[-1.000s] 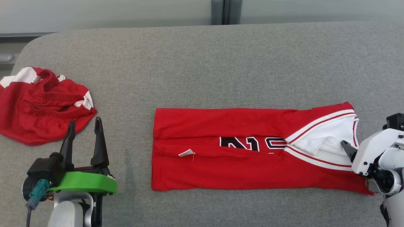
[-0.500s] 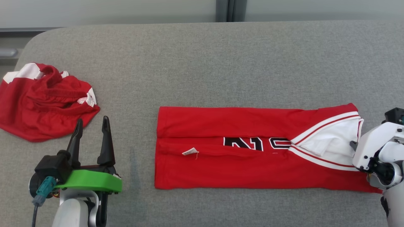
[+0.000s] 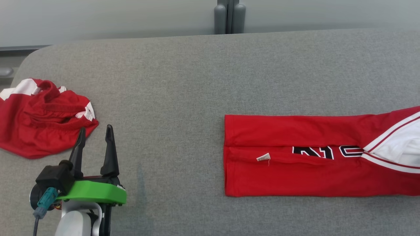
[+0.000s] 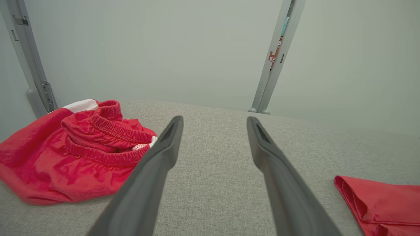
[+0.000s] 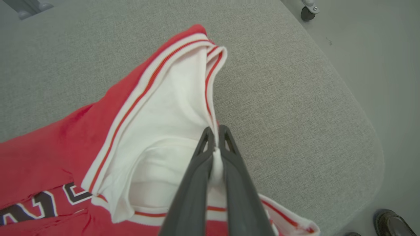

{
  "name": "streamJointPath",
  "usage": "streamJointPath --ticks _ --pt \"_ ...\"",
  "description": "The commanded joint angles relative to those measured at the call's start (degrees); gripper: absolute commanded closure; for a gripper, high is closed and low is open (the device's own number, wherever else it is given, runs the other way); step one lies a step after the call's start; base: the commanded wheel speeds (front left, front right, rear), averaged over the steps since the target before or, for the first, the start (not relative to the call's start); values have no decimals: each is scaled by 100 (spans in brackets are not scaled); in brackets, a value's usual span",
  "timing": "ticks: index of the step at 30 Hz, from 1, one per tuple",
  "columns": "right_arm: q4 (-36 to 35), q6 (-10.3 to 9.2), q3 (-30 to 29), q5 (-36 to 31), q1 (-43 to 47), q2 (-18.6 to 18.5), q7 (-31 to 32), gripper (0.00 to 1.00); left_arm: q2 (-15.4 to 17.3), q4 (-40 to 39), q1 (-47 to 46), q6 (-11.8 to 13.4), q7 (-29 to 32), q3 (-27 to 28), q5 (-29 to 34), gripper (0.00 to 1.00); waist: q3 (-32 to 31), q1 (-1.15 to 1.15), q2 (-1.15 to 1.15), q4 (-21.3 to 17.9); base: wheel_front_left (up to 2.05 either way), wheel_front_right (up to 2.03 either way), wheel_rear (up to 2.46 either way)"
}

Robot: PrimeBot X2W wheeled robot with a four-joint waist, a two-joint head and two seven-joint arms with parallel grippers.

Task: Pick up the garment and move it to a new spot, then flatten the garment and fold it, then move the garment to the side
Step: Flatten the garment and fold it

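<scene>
Two dark fingers of the right pincer (image 5: 215,132) are clenched on a pinch of white lining at the neck end of the garment (image 5: 75,141), with the cloth bunched between their tips. From there the red garment runs toward 8 o'clock in the right wrist view, folded into a long band with black numerals half hidden in the crease. In the head view it lies flat on the grey counter (image 3: 183,75) at 3 o'clock, its right end cut off by the frame edge (a small white tag (image 3: 263,157) sits near its left end). The left pincer (image 3: 95,134) is released at 7 o'clock in the head view, fingers spread and holding nothing. Crumpled red shorts (image 3: 42,121) lie just beyond it at 9 o'clock, well apart from the garment.
</scene>
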Motion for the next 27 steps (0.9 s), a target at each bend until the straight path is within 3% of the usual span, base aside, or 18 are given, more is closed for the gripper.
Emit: streamJointPath --ticks 1,6,15,27 --pt "-165 -10 28 -21 83 25 66 100 35 12 124 -21 -15 -18 -9 0 -59 0 -1 -34 0 0 0" --pt "-800 -9 537 113 242 198 325 100 37 36 156 -21 -15 -72 -34 0 -149 0 -1 -40 0 0 0" --pt "-1767 -9 2349 549 344 553 648 100 35 2 79 -21 -15 -96 -60 0 -93 0 -1 82 0 0 0" --pt "-1032 -9 4290 1079 -452 859 314 100 4 59 -144 -21 -15 -204 -77 0 36 0 -1 294 0 0 0"
